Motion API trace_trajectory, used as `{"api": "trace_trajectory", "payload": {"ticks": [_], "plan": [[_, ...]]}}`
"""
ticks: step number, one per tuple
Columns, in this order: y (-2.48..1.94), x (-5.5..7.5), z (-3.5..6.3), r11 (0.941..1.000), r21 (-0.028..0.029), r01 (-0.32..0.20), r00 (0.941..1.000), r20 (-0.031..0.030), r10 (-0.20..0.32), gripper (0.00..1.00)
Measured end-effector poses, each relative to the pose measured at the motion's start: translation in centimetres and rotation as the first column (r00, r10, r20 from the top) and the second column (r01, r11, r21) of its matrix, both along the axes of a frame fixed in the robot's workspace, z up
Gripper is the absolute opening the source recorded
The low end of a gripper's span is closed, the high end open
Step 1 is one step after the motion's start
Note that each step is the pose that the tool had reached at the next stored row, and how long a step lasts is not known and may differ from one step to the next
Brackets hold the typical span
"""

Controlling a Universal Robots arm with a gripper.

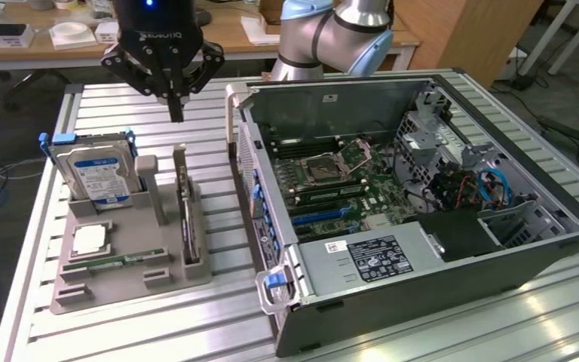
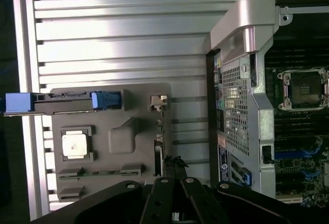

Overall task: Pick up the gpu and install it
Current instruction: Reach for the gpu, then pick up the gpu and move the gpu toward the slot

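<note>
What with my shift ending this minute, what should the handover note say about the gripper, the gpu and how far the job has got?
Gripper: jaws shut and empty, hanging above the far end of the grey holder, touching nothing.
gpu: standing on edge in the holder's slot, between the hard drive and the open computer case.
Done: nothing that shows; the gpu is not lifted.
Left: the pick-up, then the install on the motherboard inside the case.
</note>
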State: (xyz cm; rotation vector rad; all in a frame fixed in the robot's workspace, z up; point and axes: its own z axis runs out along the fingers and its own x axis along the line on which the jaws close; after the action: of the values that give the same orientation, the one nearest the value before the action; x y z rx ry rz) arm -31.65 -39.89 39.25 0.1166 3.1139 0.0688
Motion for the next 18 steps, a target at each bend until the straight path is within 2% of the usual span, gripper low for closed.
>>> {"api": "trace_trajectory", "payload": {"ticks": [6, 18], "plan": [[-0.01, -1.4, -0.02, 1.0000, 0.0000, 0.000, 1.0000, -0.0001, 0.000, 0.10], [-0.01, -1.4, -0.02, 1.0000, 0.0000, 0.000, 1.0000, 0.0000, 0.000, 0.10]]}}
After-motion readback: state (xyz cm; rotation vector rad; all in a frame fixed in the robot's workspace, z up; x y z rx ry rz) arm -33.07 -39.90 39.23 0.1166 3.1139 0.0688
